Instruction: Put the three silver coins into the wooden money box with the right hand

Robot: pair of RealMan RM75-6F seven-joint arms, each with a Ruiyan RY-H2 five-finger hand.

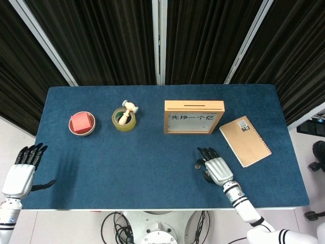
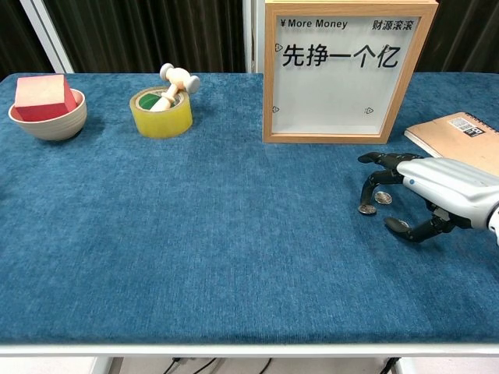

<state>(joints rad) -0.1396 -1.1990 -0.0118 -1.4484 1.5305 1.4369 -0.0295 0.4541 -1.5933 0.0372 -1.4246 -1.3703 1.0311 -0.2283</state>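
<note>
My right hand [image 2: 425, 195] hovers low over the blue table [image 2: 195, 234], palm down, just in front of the wooden money box [image 2: 343, 70]. Its fingers [image 2: 374, 183] arch downward with the thumb spread apart from them, and I hold nothing that I can see. Below those fingertips I can count two silver coins [image 2: 376, 201] lying flat on the cloth: one at the tip of a finger, the other just beside it under the palm. A third coin I cannot make out; my hand may cover it. From the head view only one coin [image 1: 197, 166] shows, just left of my fingers.

The money box stands upright near the back of the table, its slot on top, empty behind its clear front panel. One brown spiral notebook [image 1: 245, 141] lies right of it, near my hand but apart.

Well away to the left stand one roll of yellow tape [image 2: 161, 111] with a small wooden mallet [image 2: 175, 84] leaning in it, and one bowl [image 2: 47, 121] holding one red block [image 2: 43, 96].

My left hand [image 1: 23, 170] hangs off the table's left edge, fingers spread, empty.
</note>
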